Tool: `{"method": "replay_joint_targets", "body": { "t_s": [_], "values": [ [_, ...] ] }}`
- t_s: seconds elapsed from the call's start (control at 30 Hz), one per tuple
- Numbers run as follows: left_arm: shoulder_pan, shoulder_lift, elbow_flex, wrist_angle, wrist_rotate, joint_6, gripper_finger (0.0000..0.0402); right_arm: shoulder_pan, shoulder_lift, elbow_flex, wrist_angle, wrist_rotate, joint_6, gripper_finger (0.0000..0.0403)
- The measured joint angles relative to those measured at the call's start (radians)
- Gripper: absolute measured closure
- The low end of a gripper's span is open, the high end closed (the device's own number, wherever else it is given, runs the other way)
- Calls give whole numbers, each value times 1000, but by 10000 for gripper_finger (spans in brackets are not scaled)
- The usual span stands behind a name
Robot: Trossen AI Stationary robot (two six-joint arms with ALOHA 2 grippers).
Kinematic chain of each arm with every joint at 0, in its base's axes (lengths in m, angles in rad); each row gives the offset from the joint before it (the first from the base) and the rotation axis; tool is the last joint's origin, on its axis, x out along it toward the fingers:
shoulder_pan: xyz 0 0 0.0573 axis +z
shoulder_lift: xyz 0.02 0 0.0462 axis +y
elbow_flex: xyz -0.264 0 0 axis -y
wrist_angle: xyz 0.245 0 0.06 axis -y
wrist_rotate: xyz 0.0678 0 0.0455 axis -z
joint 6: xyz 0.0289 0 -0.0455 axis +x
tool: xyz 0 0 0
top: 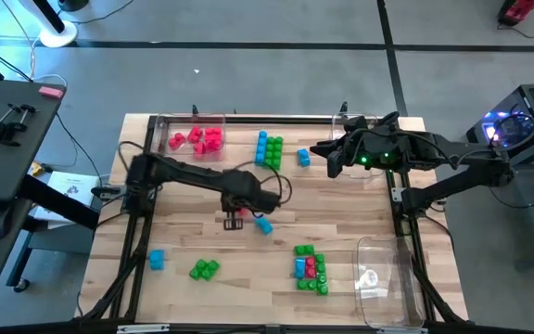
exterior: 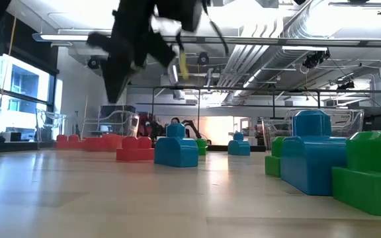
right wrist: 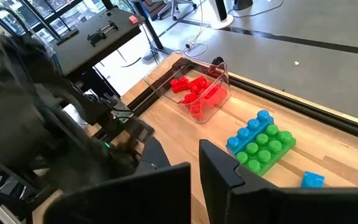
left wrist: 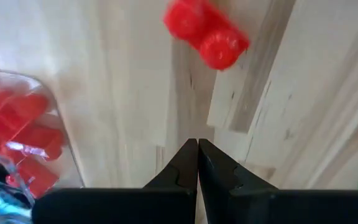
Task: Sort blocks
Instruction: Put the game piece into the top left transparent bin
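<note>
Closed left end effector [left wrist: 197,163] hovers by red block [left wrist: 207,34], tray [left wrist: 23,143] cropped.

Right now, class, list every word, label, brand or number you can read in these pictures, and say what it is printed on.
None can be read.
The white paper left of the table shows dark marks, too small to read.
The blocks and the clear tray show no print.

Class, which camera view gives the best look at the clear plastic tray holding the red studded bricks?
The right wrist view: the clear plastic tray shows whole, with the red studded bricks inside. The high view shows it small. The left wrist view catches only a corner. In the low view I cannot make it out.
</note>
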Motion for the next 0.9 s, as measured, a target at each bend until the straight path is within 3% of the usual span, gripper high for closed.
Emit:
{"method": "replay_joint_targets", "body": {
  "t_s": [0.13, 0.3, 0.5, 0.6, 0.7, 0.9],
  "values": [
    [14, -190, -104, 182, -7, -125, 401, 0, 0, 0, -5, -1, -12, 403],
    [45, -426, -395, 430, 30, -458, 401, 0, 0, 0, -6, -4, -27, 403],
    [-56, -539, -608, 882, 53, -749, 392, -1, 0, 0, -13, -3, -46, 403],
    [-91, -512, -604, 963, 54, -743, 374, -8, 0, 0, -13, -3, -53, 403],
    [-80, -472, -579, 910, 50, -653, 344, -20, 0, 0, -26, -4, -53, 403],
    [-5, -411, -563, 857, 45, -513, 247, -40, 0, 0, -43, -46, -53, 403]
  ]
}}
